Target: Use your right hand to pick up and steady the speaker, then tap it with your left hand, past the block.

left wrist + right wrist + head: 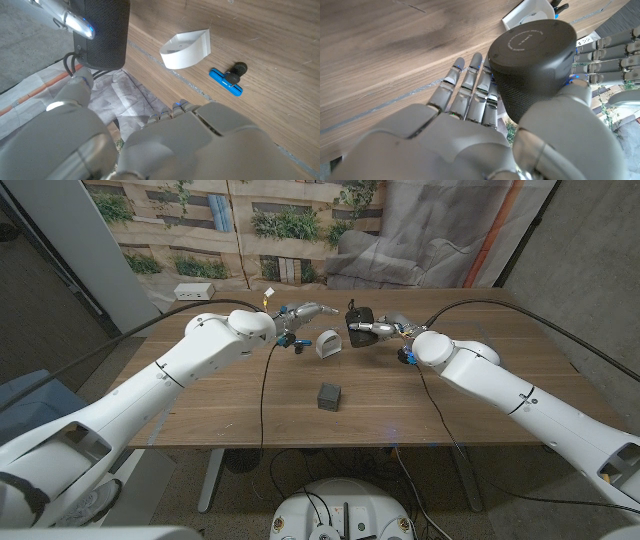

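Speaker (532,62): we grip it aloft in our right hand (385,330); our left hand (305,315), fingers extended and holding nothing, reaches alongside, beyond the block (329,396).

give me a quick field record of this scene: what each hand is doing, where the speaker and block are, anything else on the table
right hand: grips the dark speaker, lifted off the table
left hand: fingers extended toward the speaker, close beside it; contact cannot be told
block: small dark cube on the table, nearer the robot than both hands, untouched
white holder: on the table near the left hand
blue tool: lies on the table beside the white holder
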You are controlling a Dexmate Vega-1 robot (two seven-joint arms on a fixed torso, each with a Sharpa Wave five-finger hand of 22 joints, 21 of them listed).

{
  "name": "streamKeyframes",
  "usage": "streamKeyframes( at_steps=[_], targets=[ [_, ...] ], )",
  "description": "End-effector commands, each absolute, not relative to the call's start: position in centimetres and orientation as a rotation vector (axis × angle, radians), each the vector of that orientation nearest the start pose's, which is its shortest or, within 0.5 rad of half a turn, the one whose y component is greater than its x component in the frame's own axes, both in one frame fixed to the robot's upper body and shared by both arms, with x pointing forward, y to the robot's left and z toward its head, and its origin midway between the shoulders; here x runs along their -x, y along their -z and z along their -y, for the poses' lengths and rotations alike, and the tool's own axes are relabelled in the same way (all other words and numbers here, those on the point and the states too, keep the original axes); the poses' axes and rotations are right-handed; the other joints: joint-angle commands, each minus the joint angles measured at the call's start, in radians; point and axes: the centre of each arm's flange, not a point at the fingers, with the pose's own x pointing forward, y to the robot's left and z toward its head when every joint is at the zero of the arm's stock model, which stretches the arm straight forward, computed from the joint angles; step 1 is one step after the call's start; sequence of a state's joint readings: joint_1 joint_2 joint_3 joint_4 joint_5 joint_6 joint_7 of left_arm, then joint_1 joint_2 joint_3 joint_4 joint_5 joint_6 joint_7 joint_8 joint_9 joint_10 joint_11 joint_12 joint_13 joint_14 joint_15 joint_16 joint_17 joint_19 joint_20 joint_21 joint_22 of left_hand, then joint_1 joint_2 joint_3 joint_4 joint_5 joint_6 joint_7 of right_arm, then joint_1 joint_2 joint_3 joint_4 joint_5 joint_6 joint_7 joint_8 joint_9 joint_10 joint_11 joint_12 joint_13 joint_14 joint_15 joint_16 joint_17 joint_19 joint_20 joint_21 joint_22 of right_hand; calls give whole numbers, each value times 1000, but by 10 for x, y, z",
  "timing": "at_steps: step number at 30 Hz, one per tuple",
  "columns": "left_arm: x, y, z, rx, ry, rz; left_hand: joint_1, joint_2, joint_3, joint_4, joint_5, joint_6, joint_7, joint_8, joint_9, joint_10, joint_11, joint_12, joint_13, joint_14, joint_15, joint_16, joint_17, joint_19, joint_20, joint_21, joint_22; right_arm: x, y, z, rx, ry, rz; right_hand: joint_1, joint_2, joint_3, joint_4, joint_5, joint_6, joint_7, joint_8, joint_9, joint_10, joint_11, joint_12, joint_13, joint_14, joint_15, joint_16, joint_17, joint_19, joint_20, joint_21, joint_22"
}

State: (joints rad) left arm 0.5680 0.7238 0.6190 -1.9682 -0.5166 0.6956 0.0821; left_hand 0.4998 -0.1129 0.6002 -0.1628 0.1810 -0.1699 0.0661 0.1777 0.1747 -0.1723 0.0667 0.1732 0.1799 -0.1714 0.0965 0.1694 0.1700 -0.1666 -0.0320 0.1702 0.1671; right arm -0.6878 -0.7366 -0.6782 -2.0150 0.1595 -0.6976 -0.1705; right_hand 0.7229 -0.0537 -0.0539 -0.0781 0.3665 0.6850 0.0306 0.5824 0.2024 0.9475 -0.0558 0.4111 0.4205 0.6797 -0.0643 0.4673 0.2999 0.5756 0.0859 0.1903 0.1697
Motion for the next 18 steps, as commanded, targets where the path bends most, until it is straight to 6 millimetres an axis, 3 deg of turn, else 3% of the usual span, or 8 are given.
streamKeyframes(
  at_steps=[1,18],
  targets=[
    [-586,-88,-135,-610,415,277,-12,3,-7,1,-3,-182,5,0,3,-260,7,0,1,-305,6,0,4,-303,-18,4,4,-576,-31,159,788,-81,378,42,30,9,-19,-2,102,-94,8,4,150,-141,9,7,12,-127,9,3,-5,-1,0,2],
    [-590,-95,-123,-651,463,274,-26,0,-24,2,-5,-233,2,5,4,-309,17,1,2,-357,22,-1,5,-339,-11,5,5,-576,-33,155,778,-68,404,46,36,11,-20,-4,112,-95,12,4,153,-140,12,12,19,-130,7,6,-6,-4,0,1]
  ],
)
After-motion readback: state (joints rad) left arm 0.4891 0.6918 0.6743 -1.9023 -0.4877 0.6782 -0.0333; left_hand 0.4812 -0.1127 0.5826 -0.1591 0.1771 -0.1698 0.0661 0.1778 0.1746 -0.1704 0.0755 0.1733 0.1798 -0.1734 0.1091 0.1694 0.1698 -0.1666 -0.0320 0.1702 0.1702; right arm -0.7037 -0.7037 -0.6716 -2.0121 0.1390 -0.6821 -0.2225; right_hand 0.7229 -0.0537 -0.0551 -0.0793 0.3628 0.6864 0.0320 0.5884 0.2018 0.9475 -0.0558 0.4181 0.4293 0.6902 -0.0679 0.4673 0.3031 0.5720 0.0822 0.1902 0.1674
